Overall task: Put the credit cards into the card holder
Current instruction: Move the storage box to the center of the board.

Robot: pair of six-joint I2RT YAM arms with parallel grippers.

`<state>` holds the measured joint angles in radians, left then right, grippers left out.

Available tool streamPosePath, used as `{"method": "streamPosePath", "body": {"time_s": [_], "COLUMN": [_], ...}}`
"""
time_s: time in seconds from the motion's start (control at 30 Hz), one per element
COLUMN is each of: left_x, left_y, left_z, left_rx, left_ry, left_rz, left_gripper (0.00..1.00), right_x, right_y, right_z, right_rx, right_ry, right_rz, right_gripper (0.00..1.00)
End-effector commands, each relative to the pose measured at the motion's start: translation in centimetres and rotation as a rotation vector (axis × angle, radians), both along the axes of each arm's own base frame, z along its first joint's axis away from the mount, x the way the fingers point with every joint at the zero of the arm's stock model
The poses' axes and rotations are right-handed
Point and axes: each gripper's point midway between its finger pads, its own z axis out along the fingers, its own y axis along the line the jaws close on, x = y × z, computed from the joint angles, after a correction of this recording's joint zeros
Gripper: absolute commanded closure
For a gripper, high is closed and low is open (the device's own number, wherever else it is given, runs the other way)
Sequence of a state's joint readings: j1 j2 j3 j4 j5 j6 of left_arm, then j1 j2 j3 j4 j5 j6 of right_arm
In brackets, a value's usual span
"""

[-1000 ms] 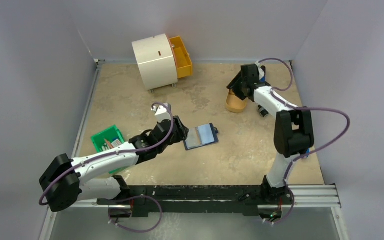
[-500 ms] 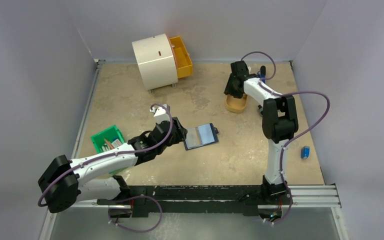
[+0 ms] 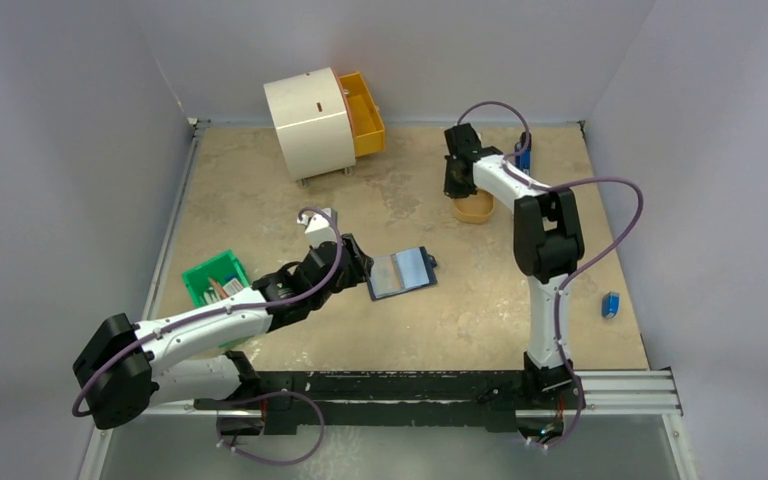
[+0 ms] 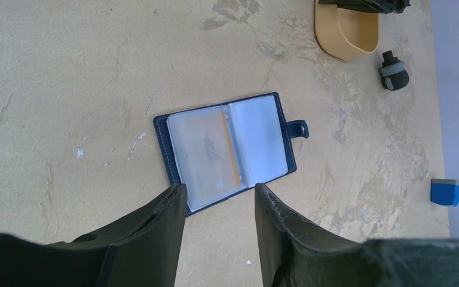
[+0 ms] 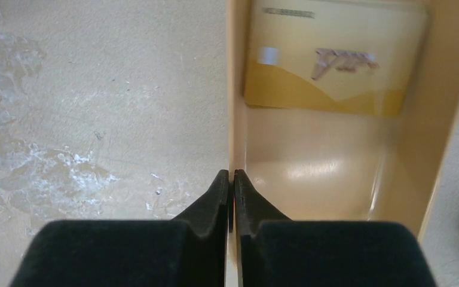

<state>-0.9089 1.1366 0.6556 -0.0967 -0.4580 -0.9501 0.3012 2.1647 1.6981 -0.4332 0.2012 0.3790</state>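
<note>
Bimanual card-stowing task, one instant. **Right gripper** (image 5: 232, 176): jaws pressed almost together on the thin side wall of the orange tray (image 5: 235, 107), one finger outside the wall and one inside. The grip is on the tray, not on a card. One credit card (image 5: 334, 66) lies flat on the tray floor, ahead of the fingertips and to the inner-finger side, clear of both pads.

**Left gripper** (image 4: 219, 188): jaws spread and empty. The card holder (image 4: 257, 137) lies open on the table just beyond the fingertips, in line with the gap between them. Its snap tab points away to one side. A stowed card (image 4: 206, 149) shows through the clear pocket of the leaf facing the left-hand finger. The other leaf looks empty.

The step in hand appears to be handling the tray by its wall so the flat card becomes reachable.

- **Grip:** the pinch should sit deep enough on the rim that the wall cannot twist out.
- **Tilt:** it should be slow, so the card slides toward one wall rather than skating out past the fingertips.
- **Holder:** the left jaws could steady it, and the open leaves should lie flat before a card arrives.
</note>
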Motion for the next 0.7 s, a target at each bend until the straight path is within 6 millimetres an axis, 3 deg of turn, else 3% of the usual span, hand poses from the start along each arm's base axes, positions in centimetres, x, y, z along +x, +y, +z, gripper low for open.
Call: {"method": "streamPosePath", "body": {"time_s": [0.0,0.27,0.43,0.67], "left_x": [0.3,0.0,-0.1,-0.4], "left_y": [0.4,0.7,1.0,1.1], "left_z": [0.5,0.6,0.6,0.3], "left_rx": [-0.011,-0.008,-0.005,0.000], "left_ry": [-0.022,-0.023,-0.023,-0.018], "left_rz": [0.017,0.017,0.017,0.008], "left_gripper": [0.55,0.56,0.56,0.56], "right_x": [0.4,-0.1,-0.9,-2.3], "right_y": [1.0,3.0,5.2,6.3], "right_z": [3.9,5.8,6.9,7.3], "right_rx": [-0.053,-0.136,-0.210,-0.355], "right_ry": [-0.087,-0.165,-0.242,-0.335], "right_rz": [0.082,0.245,0.463,0.731], "right_gripper": [0.97,1.00,1.00,1.00]}}
